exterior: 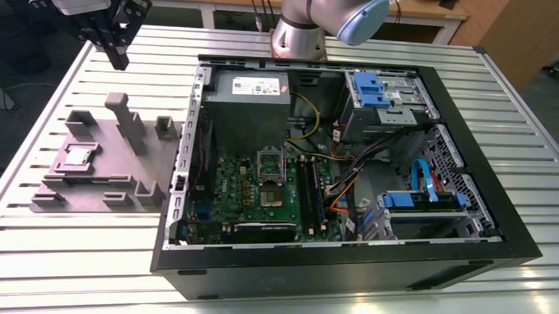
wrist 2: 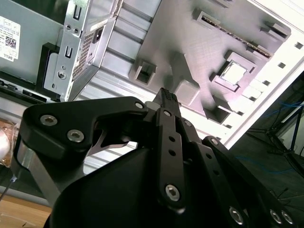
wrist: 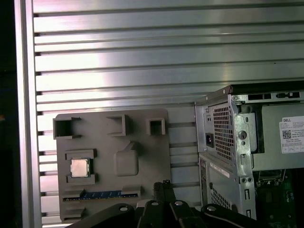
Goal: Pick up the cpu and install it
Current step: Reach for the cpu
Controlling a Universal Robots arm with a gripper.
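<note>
The cpu (exterior: 78,156), judged light, stiff and fragile, is best taken by opposite edges; the end effector (exterior: 119,62) is closed, empty.

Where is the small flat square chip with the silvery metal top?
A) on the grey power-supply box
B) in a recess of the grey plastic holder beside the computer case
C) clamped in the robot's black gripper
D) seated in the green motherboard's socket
B: the small silvery square chip lies in a recess of the grey plastic holder, outside the black computer case, and the black gripper is well apart from it.
</note>
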